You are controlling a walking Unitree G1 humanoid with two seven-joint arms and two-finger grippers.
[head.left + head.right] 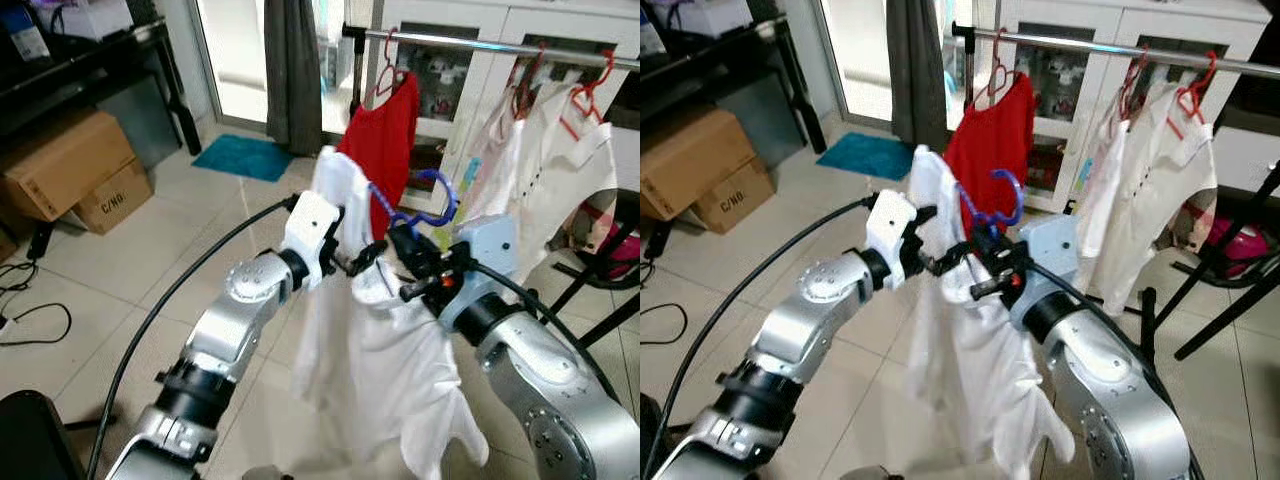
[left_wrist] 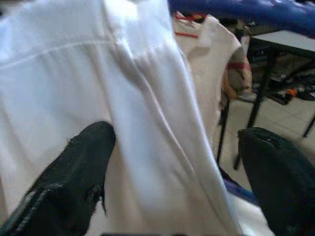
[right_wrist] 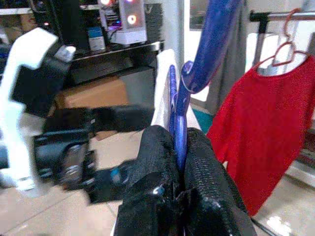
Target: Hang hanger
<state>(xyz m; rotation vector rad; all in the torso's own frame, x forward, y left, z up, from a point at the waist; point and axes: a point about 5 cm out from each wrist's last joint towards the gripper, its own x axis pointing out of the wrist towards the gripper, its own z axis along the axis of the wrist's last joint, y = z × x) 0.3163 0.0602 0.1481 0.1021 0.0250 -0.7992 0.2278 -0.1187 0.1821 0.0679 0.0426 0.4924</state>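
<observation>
A white shirt (image 1: 370,350) hangs on a blue hanger (image 1: 430,195) in front of me, below and short of the metal rail (image 1: 480,42). My right gripper (image 3: 179,142) is shut on the blue hanger's neck, just under its hook, which points up toward the rail. My left gripper (image 2: 177,142) is open at the shirt's shoulder, its black fingers (image 2: 83,162) spread with white cloth between them. In the left eye view the two grippers nearly meet at the collar (image 1: 385,262).
A red shirt (image 1: 385,140) and white shirts (image 1: 550,170) hang on red hangers along the rail, with a gap between them. Cardboard boxes (image 1: 65,165) and a teal mat (image 1: 243,157) lie on the tiled floor at left. Black rack legs (image 1: 600,270) stand at right.
</observation>
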